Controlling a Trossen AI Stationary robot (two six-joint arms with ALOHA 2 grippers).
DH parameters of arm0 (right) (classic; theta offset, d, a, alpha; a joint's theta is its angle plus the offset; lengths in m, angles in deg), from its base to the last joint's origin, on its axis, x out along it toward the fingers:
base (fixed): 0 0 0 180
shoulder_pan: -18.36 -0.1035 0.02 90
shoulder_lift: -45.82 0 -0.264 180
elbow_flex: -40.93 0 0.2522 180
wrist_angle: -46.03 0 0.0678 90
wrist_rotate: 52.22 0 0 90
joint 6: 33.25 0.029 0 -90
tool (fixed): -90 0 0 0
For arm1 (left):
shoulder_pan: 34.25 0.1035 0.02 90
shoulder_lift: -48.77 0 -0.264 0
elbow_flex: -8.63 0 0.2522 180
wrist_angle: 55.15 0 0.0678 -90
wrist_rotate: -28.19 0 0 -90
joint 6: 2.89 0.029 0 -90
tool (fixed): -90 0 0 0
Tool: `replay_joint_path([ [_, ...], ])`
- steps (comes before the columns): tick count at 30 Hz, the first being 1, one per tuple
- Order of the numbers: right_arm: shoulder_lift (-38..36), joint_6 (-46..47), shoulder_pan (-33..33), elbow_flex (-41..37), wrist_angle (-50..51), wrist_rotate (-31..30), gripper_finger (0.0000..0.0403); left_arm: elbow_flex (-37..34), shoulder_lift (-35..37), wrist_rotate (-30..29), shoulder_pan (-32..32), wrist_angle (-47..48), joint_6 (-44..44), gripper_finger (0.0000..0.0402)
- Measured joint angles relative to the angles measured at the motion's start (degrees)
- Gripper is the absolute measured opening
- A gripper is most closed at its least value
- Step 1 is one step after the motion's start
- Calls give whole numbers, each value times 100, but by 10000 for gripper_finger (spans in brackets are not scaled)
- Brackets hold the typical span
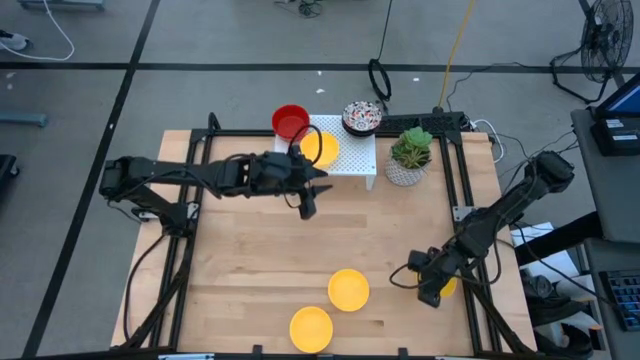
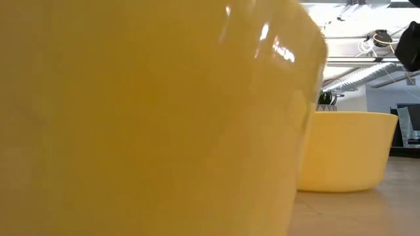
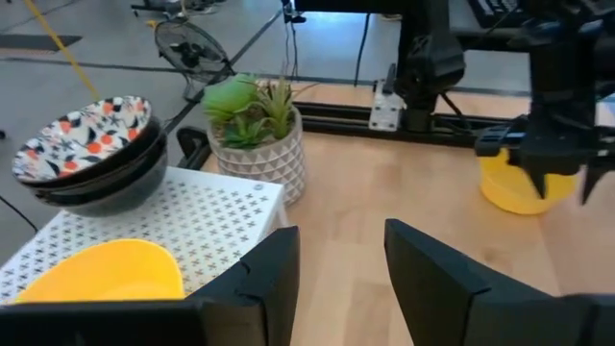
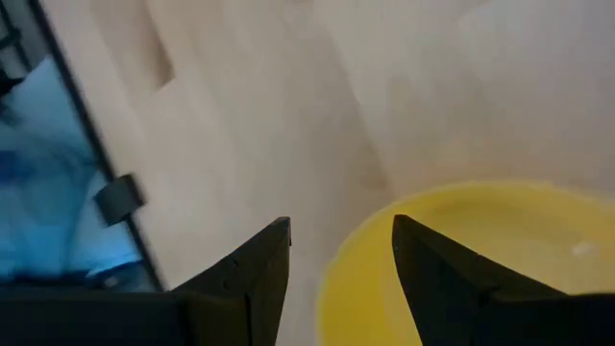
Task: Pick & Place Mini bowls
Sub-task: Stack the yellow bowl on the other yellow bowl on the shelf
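Observation:
Two yellow mini bowls (image 1: 348, 288) (image 1: 311, 328) sit near the table's near edge and fill the low view (image 2: 131, 118) (image 2: 344, 151). A third yellow bowl (image 1: 449, 287) rests by the right edge. My right gripper (image 4: 341, 223) is open above it, pointing down, one finger on either side of its rim (image 4: 336, 279). A fourth yellow bowl (image 3: 101, 274) and stacked speckled bowls (image 3: 91, 144) rest on the white rack (image 3: 211, 226). A red bowl (image 1: 290, 122) stands on the rack. My left gripper (image 3: 341, 279) hovers open just in front of the rack.
A small white pot with a green plant (image 1: 410, 155) stands right of the rack at the far side. A black frame (image 1: 455, 170) borders the table. Bare wood (image 1: 260, 250) lies between the rack and the near bowls.

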Motion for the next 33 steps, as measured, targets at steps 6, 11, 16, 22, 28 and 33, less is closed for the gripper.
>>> replay_joint_path([
  [6,-2,-727,-1,-207,44,-352,171,0,0,0,-63,31,-46,157],
  [11,-19,-1257,16,-377,73,-741,162,0,0,-4,-59,39,-34,156],
  [16,-17,-1937,16,-385,28,-846,114,0,0,-7,-57,93,108,157],
  [22,-11,-2507,16,-391,29,-885,21,0,0,-8,-55,113,189,157],
  [28,-9,-3140,20,-394,-14,-961,10,-2,-2,-9,-55,115,179,157],
  [33,-110,-3439,76,-399,-260,-1011,4,-2,-2,-9,-55,163,132,157],
])
